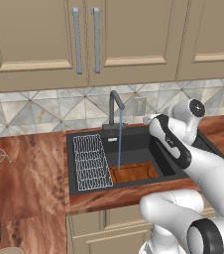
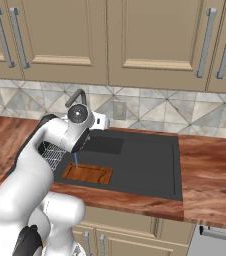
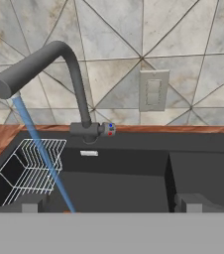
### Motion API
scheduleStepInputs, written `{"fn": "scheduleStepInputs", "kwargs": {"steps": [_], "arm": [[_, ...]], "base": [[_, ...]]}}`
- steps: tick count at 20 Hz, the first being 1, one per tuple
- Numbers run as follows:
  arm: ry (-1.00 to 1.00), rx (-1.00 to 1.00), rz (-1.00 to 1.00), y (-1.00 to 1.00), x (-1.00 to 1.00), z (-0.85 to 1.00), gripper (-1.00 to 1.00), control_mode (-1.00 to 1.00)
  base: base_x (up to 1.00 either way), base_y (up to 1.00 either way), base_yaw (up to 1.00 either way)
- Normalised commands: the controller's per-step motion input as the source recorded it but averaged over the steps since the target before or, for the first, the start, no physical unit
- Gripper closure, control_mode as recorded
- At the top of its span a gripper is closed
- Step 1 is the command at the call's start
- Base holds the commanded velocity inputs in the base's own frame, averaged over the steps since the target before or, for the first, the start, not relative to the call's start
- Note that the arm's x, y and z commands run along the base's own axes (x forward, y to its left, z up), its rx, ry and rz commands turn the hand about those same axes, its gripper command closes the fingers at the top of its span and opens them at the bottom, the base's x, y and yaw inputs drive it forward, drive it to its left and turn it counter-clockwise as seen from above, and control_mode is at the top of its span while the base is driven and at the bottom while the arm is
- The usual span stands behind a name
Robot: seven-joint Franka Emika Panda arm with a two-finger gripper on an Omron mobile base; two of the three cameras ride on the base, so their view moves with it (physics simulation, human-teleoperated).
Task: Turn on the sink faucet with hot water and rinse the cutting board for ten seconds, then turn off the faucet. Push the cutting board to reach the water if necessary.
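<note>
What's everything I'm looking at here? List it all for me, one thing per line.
Matte black sink basin: one, set in the countertop.
Slim dark grey metal faucet: one, behind the basin.
Thin light-blue water stream: one, falling onto the board.
Reddish-brown wooden cutting board: one, on the basin floor.
White wire grid rack: one, in the basin's left part.
Reddish-brown wood-grain countertop: around the basin.
Beige cupboard doors: several, above.
Grey wall socket: one, on the tiles.
White robot arm: one; pincer open, facing the faucet.
</note>
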Motion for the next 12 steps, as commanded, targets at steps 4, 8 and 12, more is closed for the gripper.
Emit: {"fn": "scheduleStepInputs", "kwargs": {"steps": [4,8,12], "arm": [[0.00,0.00,0.00,0.00,0.00,0.00,-1.00,-1.00],[0.00,0.00,0.00,0.00,0.00,0.00,-1.00,-1.00],[0.00,0.00,0.00,0.00,0.00,0.00,-1.00,-1.00]], "base": [[0.00,0.00,0.00],[0.00,0.00,0.00],[0.00,0.00,0.00]]}}
